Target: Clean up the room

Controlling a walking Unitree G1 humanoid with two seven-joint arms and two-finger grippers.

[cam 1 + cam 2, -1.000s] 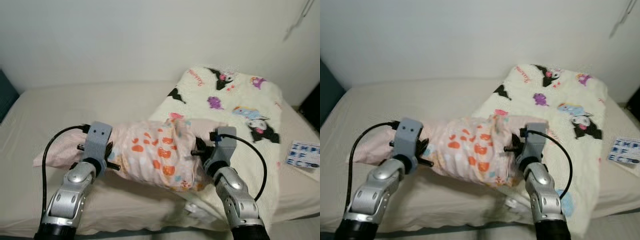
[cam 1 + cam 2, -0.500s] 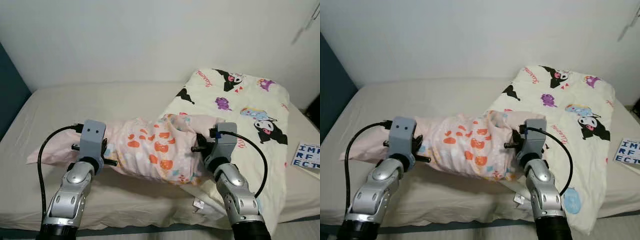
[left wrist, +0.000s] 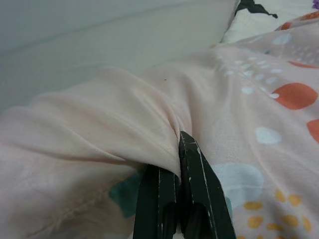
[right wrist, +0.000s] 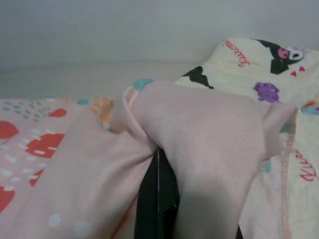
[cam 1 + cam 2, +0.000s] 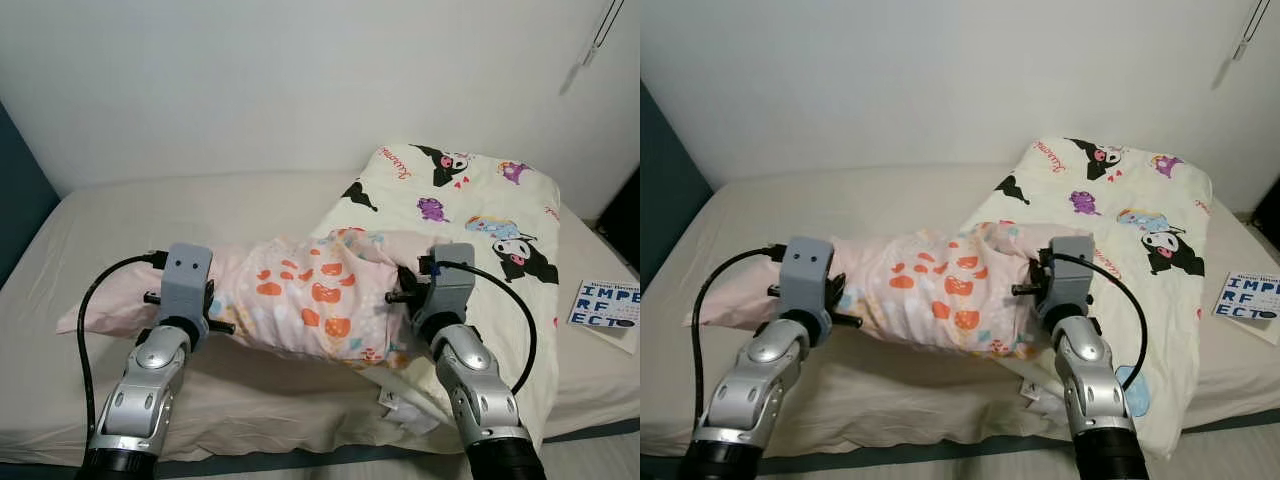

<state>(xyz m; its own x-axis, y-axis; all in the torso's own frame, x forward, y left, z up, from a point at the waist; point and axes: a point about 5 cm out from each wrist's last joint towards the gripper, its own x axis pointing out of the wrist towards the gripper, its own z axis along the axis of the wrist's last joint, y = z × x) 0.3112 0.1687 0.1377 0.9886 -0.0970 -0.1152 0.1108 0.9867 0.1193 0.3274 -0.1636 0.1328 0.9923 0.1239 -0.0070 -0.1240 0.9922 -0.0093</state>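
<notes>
Nearest the camera, two silver arms reach forward over the long side of the bed (image 5: 250, 420). The left gripper (image 3: 175, 149) has its black fingers (image 3: 197, 164) clenched on a fold of the pink pillow (image 5: 300, 305), pinching the cloth near the pillow's plain pink end. The right gripper (image 4: 158, 164) is likewise closed on the pillow's other end, its fingers (image 4: 149, 199) pressed together with pink fabric bunched over and around them. A black cable (image 5: 95, 300) loops from the left wrist, another from the right wrist.

The pillow, pale pink with orange, white and teal spots, hangs crosswise between the two grippers, held up above the beige bed sheet, its right end overlapping the edge of a cream blanket (image 5: 470, 215). That blanket, printed with black-and-white cartoon characters, spreads over the right part of the bed toward the wall (image 5: 300, 80). A white card with blue letters (image 5: 605, 305) lies on the bed at the far right, beside the blanket.
</notes>
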